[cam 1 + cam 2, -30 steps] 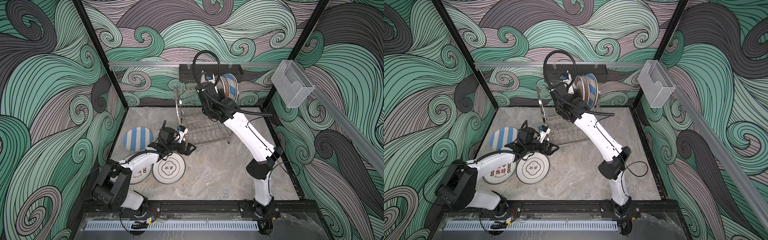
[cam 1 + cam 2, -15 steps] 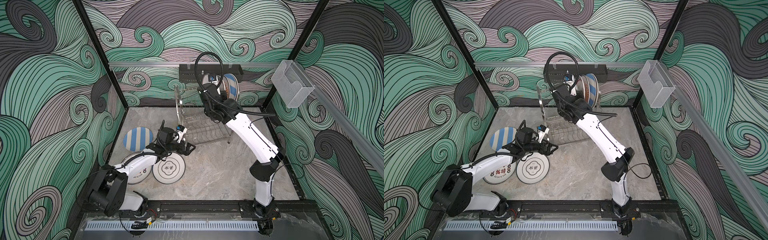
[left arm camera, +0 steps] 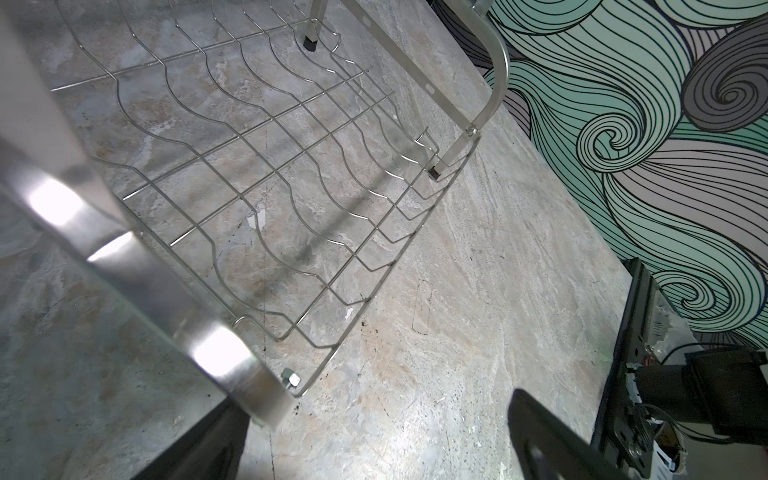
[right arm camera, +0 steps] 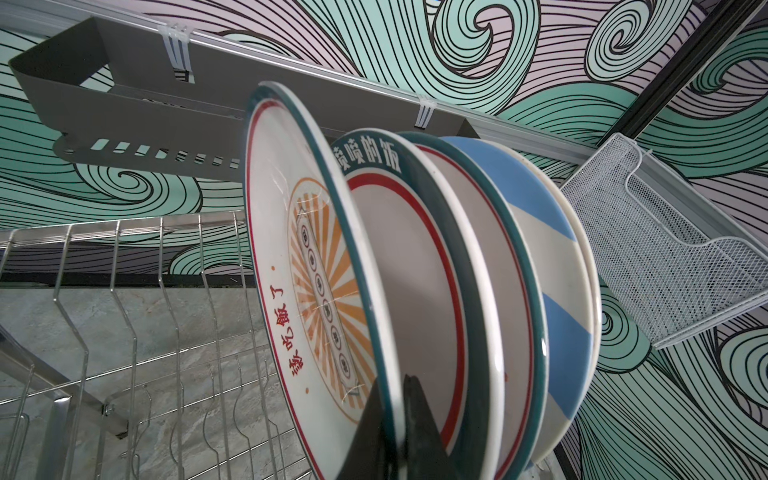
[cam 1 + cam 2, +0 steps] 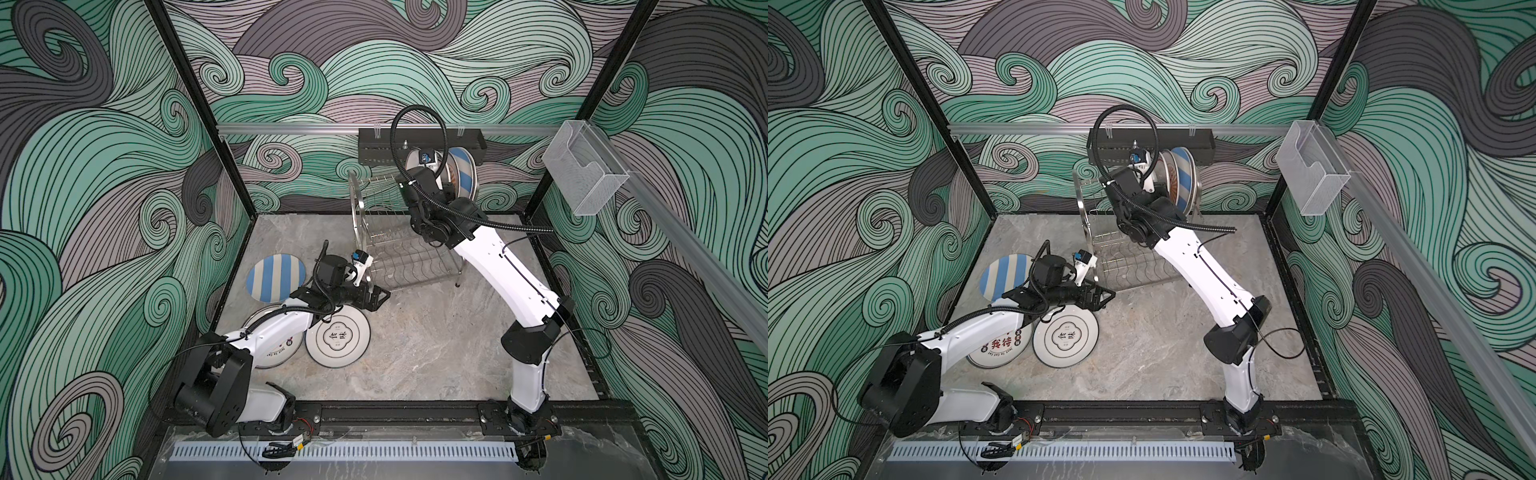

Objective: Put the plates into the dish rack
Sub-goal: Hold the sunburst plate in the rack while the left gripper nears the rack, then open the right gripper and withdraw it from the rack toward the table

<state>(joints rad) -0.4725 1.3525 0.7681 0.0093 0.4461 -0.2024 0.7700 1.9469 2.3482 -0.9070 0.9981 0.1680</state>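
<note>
Sunburst plate [image 4: 316, 282]: white, orange rays, teal rim, red ring, red characters.
Green-rimmed plate [image 4: 419, 266]: white, dark green band, white characters.
Striped plate [image 4: 552, 299]: blue and white.
Floor plate [image 5: 275, 277], left of centre: blue and pale grey stripes.
Dish rack [image 5: 407, 262]: silver wire.
Walls [image 5: 104, 166]: teal-grey swirls, black lines.

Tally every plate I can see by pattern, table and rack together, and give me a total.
blue-striped plates: 2
white lettered plates: 2
sunburst plate: 1
other green-rimmed plates: 2
Total visible: 7
</note>
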